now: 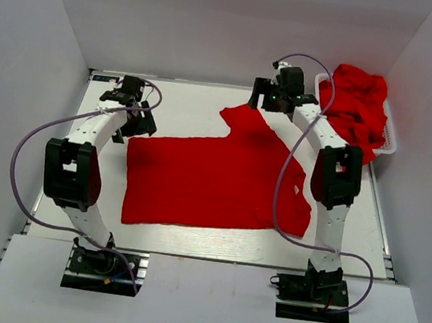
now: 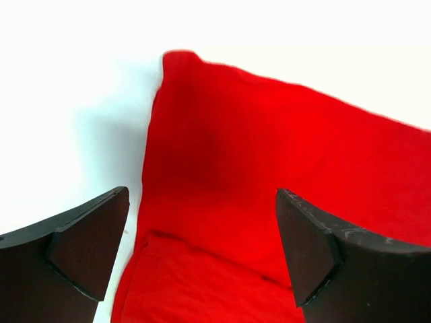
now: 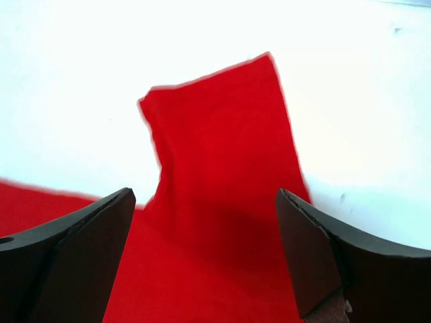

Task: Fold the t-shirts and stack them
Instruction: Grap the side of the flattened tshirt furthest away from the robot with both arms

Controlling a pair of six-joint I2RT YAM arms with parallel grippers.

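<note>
One red t-shirt (image 1: 213, 181) lies flat on the table (image 1: 200, 104); left gripper (image 2: 202, 249) hangs wide open over its far-left corner, right gripper (image 3: 202, 256) wide open over its sleeve; further back, more t-shirts (image 1: 359, 101) heap in the basket (image 1: 392, 143)

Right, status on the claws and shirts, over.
Left claw open, empty, at edge of spread t-shirt. Right claw open, empty, over its sleeve. More shirts heaped in basket. Nothing blocking.
</note>
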